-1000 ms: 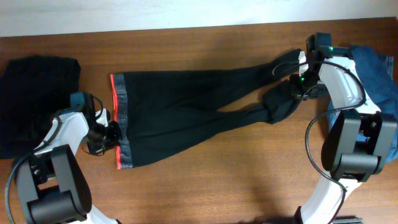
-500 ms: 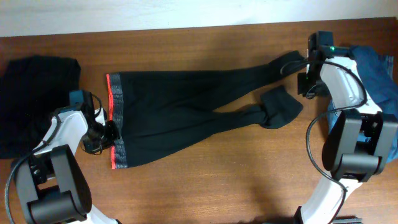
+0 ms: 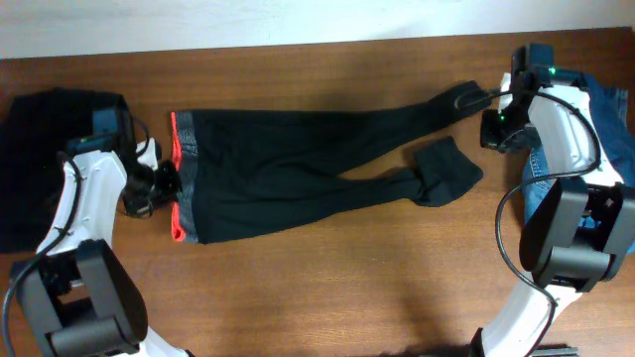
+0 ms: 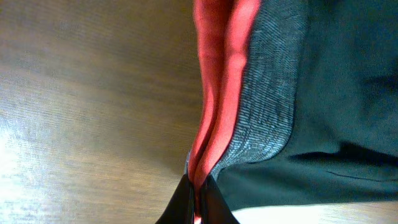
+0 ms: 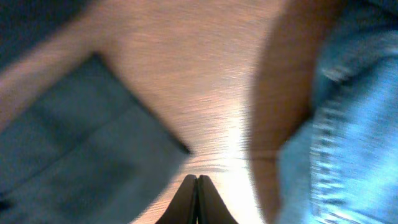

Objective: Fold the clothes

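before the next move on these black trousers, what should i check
1. Left gripper shut on the red-edged grey waistband: ok.
2. Right gripper holding a trouser leg: not ok, shut on nothing over the wooden table.
3. Long black thin-fabric trousers lying flat: not ok, the lower leg's cuff is doubled over.
4. Blue denim garment apart from the trousers: ok.
5. Both waistband layers in the grip: cannot tell.

A wooden table [image 3: 327,297] bears black trousers [image 3: 288,169], a blue denim garment [image 3: 607,109] and a dark cloth [image 3: 30,149].
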Motion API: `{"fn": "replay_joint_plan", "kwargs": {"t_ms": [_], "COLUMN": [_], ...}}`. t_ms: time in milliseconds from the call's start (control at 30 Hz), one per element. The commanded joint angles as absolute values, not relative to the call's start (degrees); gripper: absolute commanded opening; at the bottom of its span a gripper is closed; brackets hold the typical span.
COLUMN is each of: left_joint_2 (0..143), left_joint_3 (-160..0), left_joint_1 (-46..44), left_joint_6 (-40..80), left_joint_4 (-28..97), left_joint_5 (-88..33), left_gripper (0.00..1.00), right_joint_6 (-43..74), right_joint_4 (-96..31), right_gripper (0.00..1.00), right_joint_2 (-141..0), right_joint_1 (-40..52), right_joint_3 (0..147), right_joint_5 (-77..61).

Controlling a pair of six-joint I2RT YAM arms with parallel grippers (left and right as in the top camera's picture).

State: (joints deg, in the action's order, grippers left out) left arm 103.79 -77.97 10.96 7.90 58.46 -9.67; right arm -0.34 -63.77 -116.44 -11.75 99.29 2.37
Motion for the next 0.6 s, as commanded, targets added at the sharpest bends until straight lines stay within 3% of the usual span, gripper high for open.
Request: {"fn": "replay_joint_plan", "kwargs": {"t_ms": [0, 267, 567], "left_joint_2": [102.35, 103.39, 103.39], "left_joint_3": [-78.56, -76.71, -76.69], "left_joint_1": [8.32, 4.64, 4.64], "left_joint_6": [7.25, 7.51, 11.31], "left_joint_4": [59.24, 58.81, 59.90], "left_joint_5": [-11.81, -8.60, 1.32], "left_gripper": [0.00, 0.00, 0.00], "right_joint_6": [-2.63, -9.78, -9.87], "right_joint_4": [-64.73, -61.21, -60.62], "right_gripper": [0.04, 0.04, 0.04], "right_joint_2": [-114.67, -115.07, -117.49], "right_joint_1": [-10.83, -10.83, -10.85], "right_joint_3": [100.22, 96.51, 95.88], "right_joint_5": [-6.74, -17.85, -18.00]}}
